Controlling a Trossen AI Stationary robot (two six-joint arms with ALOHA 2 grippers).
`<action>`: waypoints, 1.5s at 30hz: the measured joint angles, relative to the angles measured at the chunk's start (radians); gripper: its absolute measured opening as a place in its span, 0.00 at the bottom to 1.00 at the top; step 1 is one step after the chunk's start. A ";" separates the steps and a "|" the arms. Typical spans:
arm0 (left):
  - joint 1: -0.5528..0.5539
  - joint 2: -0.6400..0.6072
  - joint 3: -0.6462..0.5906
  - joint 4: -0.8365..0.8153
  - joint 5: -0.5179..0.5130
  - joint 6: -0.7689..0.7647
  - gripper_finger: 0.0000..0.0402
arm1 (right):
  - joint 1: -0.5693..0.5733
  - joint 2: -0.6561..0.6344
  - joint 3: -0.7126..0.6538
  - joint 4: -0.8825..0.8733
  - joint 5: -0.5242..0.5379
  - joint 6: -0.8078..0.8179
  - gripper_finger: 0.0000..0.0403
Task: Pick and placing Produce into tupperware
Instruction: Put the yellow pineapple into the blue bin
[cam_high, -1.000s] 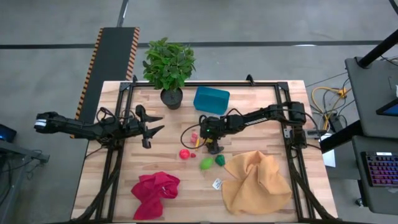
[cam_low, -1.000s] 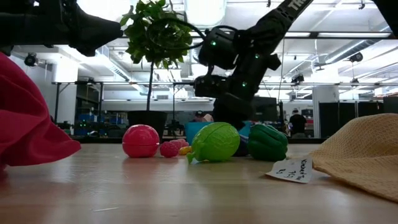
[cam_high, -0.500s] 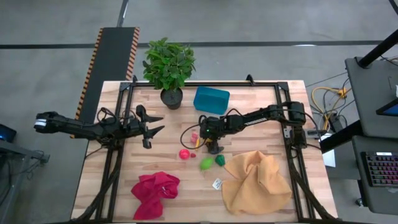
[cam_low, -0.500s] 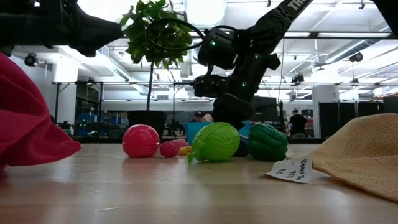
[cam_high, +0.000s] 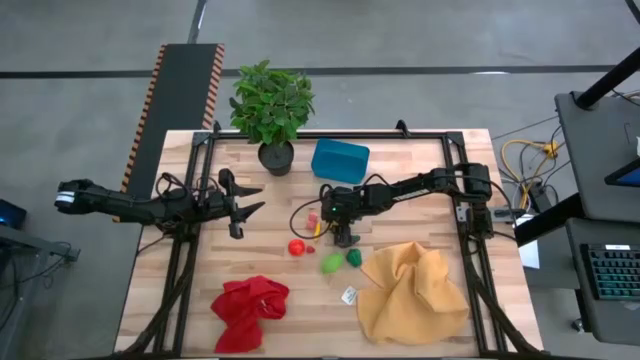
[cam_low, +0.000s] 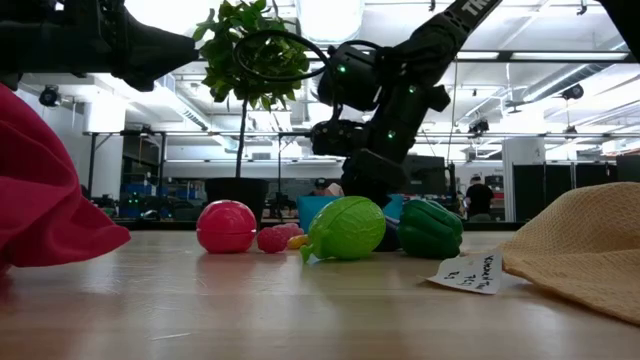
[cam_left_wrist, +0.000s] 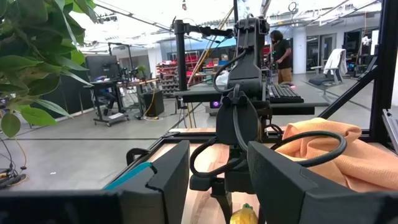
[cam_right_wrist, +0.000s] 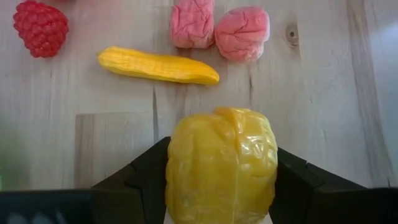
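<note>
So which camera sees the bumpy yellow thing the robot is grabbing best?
The right wrist view: the bumpy yellow toy fills the picture, clamped in the right end effector. The left wrist view shows only its top. In the high and low views the arm hides it.

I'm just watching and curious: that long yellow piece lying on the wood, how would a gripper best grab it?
Likely from straight above, across the middle of the long yellow piece: it lies flat, slim and tapered, with bare wood along both long sides for the fingers.
</note>
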 joint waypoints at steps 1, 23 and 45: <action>0.000 0.000 0.000 0.000 0.000 0.000 0.37 | 0.000 0.000 0.008 -0.012 0.000 0.000 0.49; 0.000 0.000 0.000 0.000 0.000 0.000 0.37 | 0.000 -0.001 0.180 -0.242 0.096 0.021 0.49; 0.000 0.000 0.000 -0.001 0.001 -0.001 0.37 | -0.014 -0.240 0.046 -0.250 0.108 0.038 0.49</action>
